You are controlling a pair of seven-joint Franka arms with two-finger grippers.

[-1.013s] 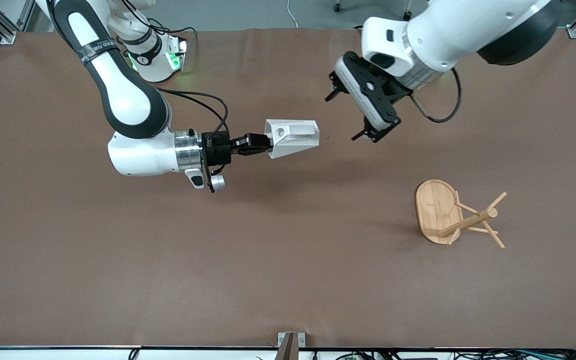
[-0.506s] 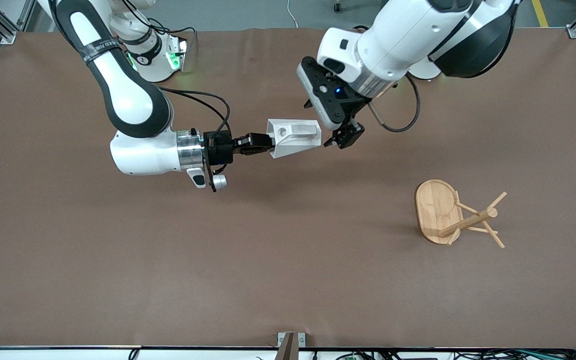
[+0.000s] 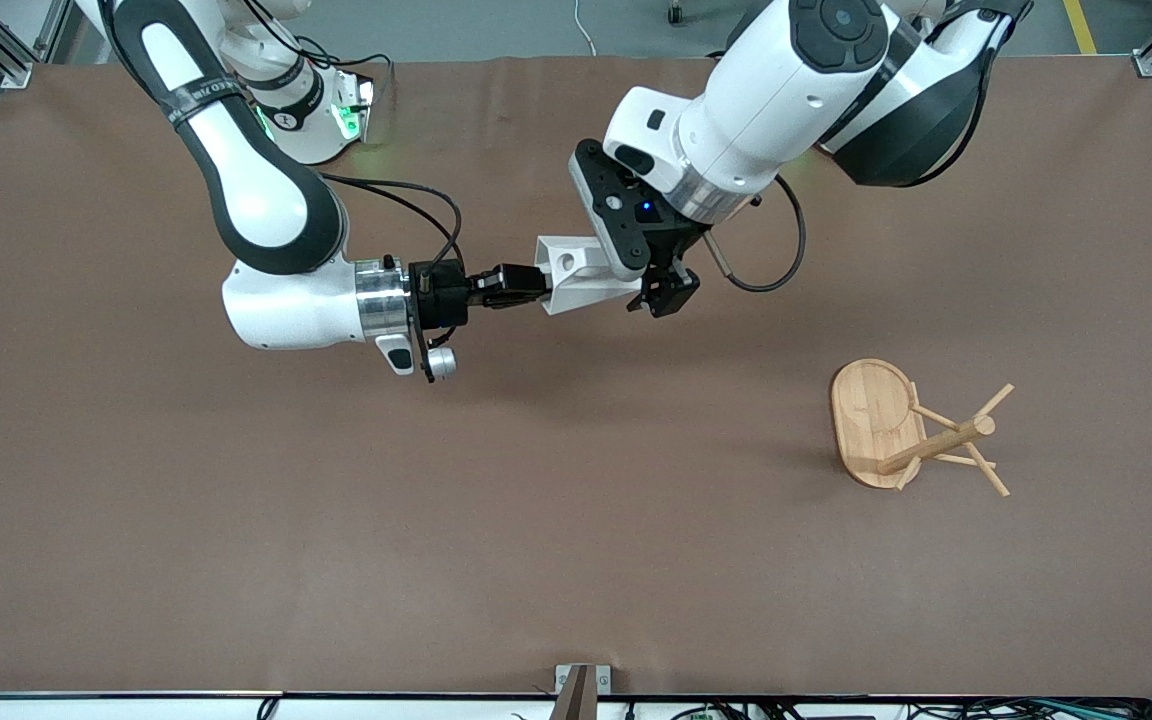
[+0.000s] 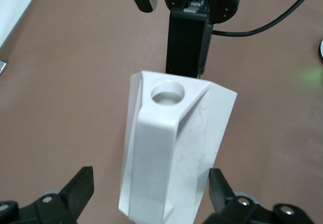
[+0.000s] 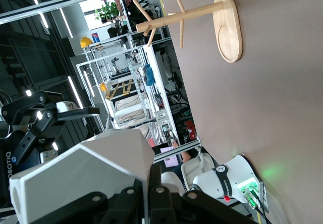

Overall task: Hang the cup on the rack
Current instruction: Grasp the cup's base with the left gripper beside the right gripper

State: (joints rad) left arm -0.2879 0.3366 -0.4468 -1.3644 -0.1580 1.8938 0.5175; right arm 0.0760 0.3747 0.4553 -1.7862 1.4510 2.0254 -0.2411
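Front view: one white faceted cup [image 3: 576, 272] hangs above the brown worktop [image 3: 536, 520], well apart from the one wooden rack [image 3: 911, 430]. The right end effector [image 3: 526, 285] is clenched on the cup's rim; the left end effector [image 3: 651, 290], fingers spread, straddles its base end.

Left wrist view: black fingertips [image 4: 81, 186] flank the cup [image 4: 171, 158], untouching.

Right wrist view: the cup [image 5: 81, 176] is gripped, with the rack [image 5: 202, 19] well apart from it.

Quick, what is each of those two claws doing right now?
Right gripper: shut on the cup, held up over the table.
Left gripper: open, fingers either side of the cup's other end, not yet gripping.
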